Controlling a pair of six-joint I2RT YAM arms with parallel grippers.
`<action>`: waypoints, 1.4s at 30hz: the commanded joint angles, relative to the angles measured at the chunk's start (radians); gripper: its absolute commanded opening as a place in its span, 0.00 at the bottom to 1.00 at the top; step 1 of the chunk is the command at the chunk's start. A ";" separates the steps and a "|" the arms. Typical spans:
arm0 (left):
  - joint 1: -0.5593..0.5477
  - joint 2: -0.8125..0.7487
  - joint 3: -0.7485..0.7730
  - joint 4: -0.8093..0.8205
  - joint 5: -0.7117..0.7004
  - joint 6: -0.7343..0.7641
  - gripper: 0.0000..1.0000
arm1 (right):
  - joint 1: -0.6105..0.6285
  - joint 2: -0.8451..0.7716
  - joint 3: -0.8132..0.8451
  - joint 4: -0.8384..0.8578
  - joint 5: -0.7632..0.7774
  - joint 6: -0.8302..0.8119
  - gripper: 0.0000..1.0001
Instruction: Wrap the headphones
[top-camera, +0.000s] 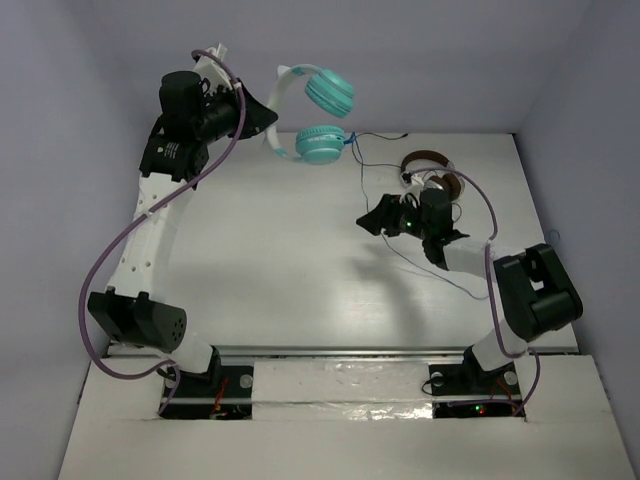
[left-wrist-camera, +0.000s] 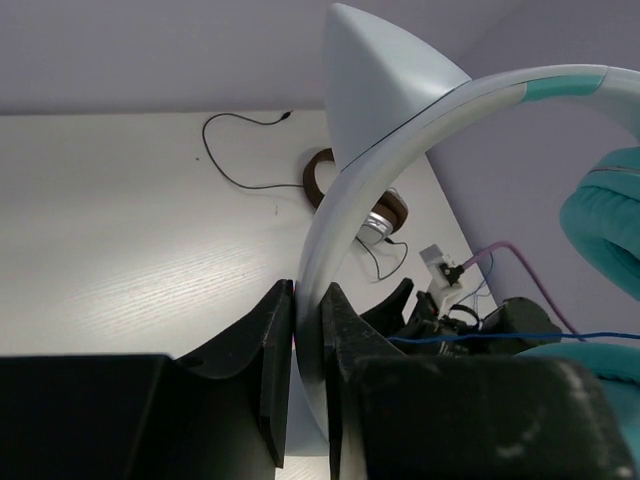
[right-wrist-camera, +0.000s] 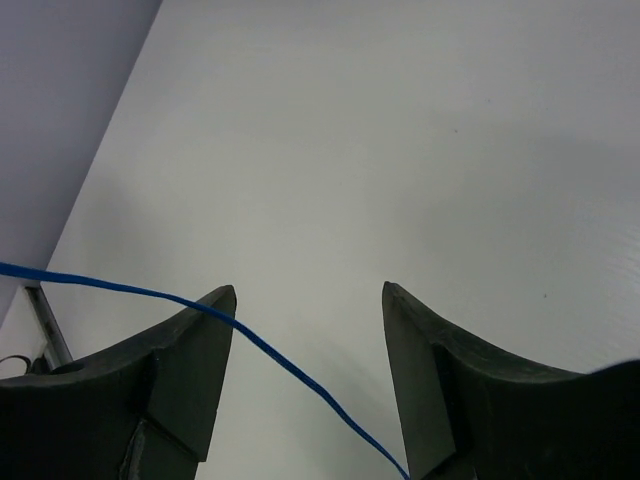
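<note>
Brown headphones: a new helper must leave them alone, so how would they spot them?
On the white table, look far right, just beyond the right arm's tool. The brown headphones lie there. The teal headphones, the only other pair, hang in the air from the left tool.

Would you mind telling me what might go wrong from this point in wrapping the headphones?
1. The left jaws pinch only the narrow headband while the headphones hang in the air, so they may slip or swing.
2. The cable crosses the open right jaws at a slant, so it might slide out as they close.
3. The brown headphones lie beside the right arm, which could knock them.
</note>
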 joint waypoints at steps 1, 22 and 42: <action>0.011 -0.060 0.095 0.078 0.045 -0.047 0.00 | 0.006 0.009 -0.020 0.119 -0.001 0.028 0.66; 0.103 0.024 0.308 0.054 0.060 -0.065 0.00 | 0.077 -0.154 -0.237 0.081 0.091 0.112 0.68; 0.130 0.052 0.023 0.149 -0.126 -0.070 0.00 | 0.242 -0.344 -0.099 -0.365 0.254 0.089 0.04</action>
